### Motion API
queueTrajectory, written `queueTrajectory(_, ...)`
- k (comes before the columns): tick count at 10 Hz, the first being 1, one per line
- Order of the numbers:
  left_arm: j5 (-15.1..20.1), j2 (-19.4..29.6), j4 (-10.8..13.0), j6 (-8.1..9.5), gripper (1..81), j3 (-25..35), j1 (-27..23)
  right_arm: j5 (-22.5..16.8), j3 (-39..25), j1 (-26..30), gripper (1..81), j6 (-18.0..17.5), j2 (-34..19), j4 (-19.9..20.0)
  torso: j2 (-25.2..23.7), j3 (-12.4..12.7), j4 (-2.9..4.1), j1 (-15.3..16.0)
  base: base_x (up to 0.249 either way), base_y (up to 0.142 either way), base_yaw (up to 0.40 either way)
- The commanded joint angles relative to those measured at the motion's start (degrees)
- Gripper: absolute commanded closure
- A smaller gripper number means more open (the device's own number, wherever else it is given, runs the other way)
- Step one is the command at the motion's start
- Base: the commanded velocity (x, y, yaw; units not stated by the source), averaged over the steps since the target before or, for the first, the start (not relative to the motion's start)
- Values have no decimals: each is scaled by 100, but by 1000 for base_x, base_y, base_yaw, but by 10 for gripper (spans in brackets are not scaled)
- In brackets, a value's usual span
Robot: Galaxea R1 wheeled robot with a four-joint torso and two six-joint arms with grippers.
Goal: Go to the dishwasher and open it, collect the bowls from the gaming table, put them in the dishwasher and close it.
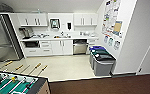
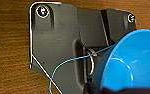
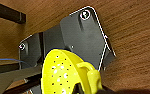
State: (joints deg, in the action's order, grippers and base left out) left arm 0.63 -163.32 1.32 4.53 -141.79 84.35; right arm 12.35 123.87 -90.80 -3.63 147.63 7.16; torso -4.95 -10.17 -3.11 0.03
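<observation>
- The head view looks into a kitchenette: the dishwasher (image 1: 79, 47) with its steel front sits under the far worktop (image 1: 59, 38), right of the white cabinets (image 1: 62, 47).
- Grey bins (image 1: 102, 62) stand at the right wall, and the green football table (image 1: 14, 85) is near on the left.
- The left wrist view shows the blue bowl (image 2: 131, 62) close above a wooden floor (image 2: 8, 62).
- The right wrist view shows the yellow bowl (image 3: 66, 73), with small holes.
- Whether the fingers of either arm are open or closed, I cannot tell.
</observation>
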Motion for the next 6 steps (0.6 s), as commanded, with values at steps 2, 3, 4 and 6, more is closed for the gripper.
queueTrajectory(2,341,88,35,-23,811,37,-247,-303,-65,197,811,21,-170,-74,0,0,0,2,228,0,0)
queueTrajectory(3,350,88,35,-23,811,28,-248,-303,-57,198,811,21,-161,-74,0,0,0,2,229,0,0)
queueTrajectory(4,358,88,36,-23,811,37,-256,-303,-66,206,811,21,-161,-83,0,0,0,2,228,0,0)
queueTrajectory(6,358,88,35,-23,811,28,-256,-303,-66,206,811,21,-161,-83,0,0,0,2,229,0,0)
